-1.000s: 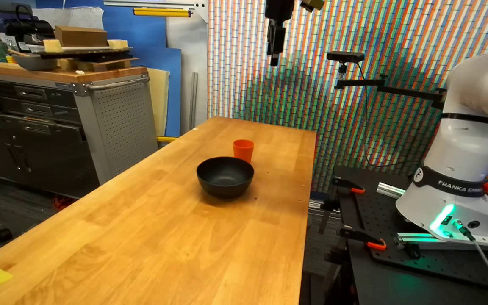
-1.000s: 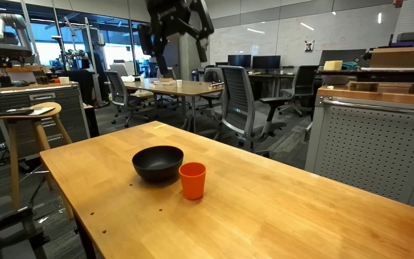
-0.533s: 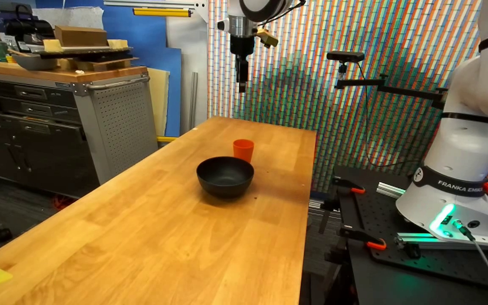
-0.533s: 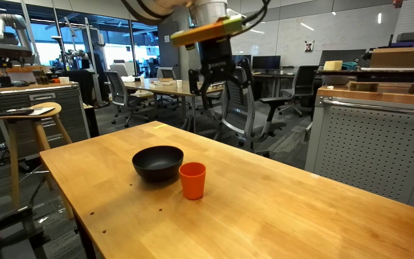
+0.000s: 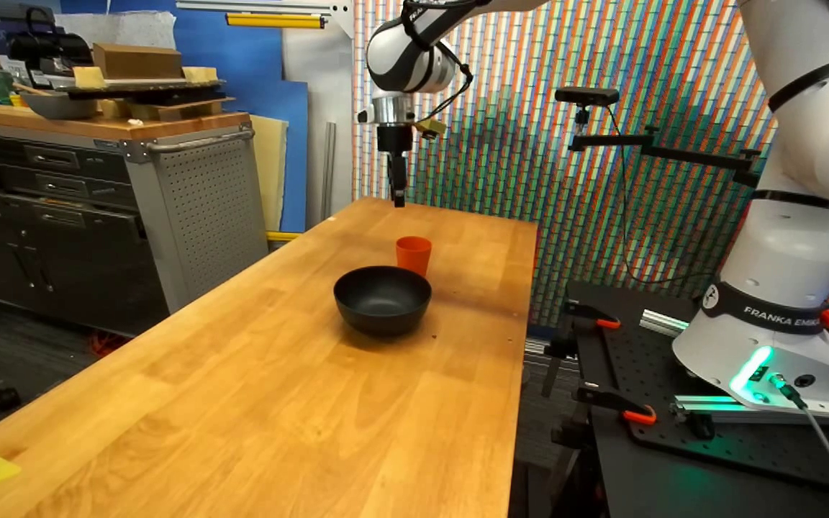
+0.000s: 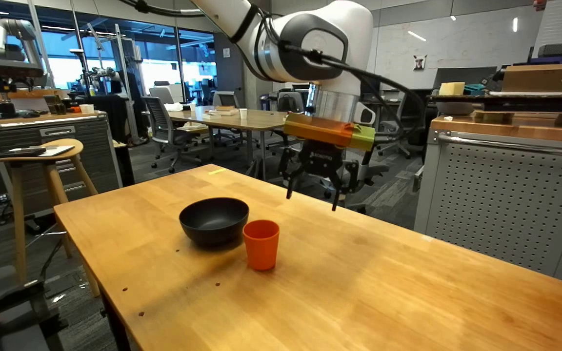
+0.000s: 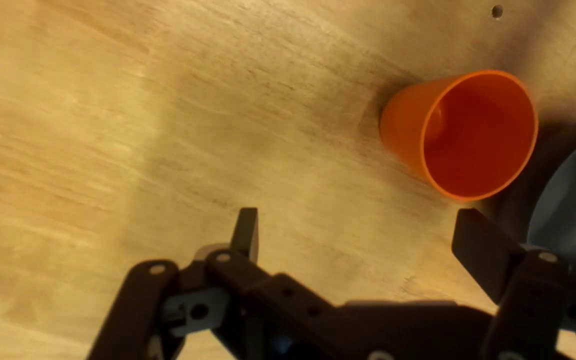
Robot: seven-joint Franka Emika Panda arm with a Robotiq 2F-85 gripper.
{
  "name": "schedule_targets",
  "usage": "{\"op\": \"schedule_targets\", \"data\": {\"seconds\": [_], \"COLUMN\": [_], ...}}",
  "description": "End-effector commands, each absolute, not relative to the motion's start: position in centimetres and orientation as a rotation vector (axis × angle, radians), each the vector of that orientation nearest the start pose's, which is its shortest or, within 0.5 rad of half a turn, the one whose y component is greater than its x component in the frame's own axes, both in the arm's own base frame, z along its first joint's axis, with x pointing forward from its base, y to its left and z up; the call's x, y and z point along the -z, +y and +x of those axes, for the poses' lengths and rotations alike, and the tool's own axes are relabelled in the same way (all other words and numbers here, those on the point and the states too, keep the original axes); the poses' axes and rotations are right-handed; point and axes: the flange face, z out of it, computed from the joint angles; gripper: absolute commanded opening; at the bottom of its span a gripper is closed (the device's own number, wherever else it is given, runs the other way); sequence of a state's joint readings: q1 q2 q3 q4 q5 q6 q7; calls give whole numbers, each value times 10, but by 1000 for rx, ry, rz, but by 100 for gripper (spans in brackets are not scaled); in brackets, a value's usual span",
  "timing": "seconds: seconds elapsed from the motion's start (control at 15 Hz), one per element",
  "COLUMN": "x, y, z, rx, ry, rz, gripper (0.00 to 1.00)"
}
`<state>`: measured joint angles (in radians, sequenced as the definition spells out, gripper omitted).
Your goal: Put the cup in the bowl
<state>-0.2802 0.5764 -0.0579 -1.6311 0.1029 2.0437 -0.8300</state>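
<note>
Step in hand, as judged: approach, no grasp made. In an exterior view, left to right — bowl (image 6: 214,226); cup (image 6: 261,246), upright on the surface (image 6: 383,282), just beside the bowl. Wrist view: fingers (image 7: 485,255) spread wide above the surface, holding nothing, cup off to one side. Next move should carry them over the cup, then down astride it. Around, left to right: wooden stool (image 6: 73,151), perforated cabinet (image 6: 500,204). Likely obstacle: the bowl's rim — may crowd the fingers.
</note>
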Motion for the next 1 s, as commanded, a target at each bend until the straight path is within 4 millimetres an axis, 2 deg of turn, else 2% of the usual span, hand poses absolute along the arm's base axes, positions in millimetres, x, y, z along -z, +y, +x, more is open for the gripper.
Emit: {"op": "schedule_targets", "data": {"seconds": [0.0,0.27,0.4,0.73,0.8,0.93], "x": [-252,-245,-236,-206,-199,-187], "y": [-219,-211,-207,-208,-210,-211], "z": [639,628,625,630,631,631], "rx": [-247,-352,-372,-364,-359,-341], "ry": [-632,-621,-620,-630,-636,-633], "rz": [-2788,-2714,-2678,-2739,-2748,-2749], "gripper": [100,100,100,100,79,66]}}
